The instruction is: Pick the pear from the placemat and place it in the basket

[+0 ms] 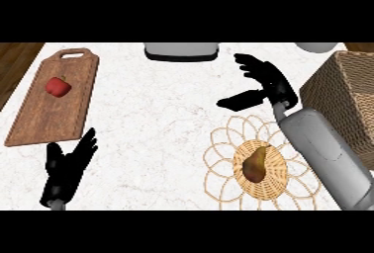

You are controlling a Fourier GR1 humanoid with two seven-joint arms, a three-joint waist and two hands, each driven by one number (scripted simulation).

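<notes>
Lying untouched at the centre of the woven placemat (219, 163), the pear (255, 164) is still waiting to be picked up, so the task is judged to be at its very start: nothing is being held, and both the grasp and the carry to the wicker basket (343, 94) are left to do. The pear's long axis is running diagonally, its narrow stem end pointing up and to the right, towards the basket. The right hand (264, 81) is being held above the placemat, on the far side from the robot, fingers spread and thumb apart, pinching nothing. The left hand (67, 165) is resting well to the left of the placemat, fingers straight and raised.
</notes>
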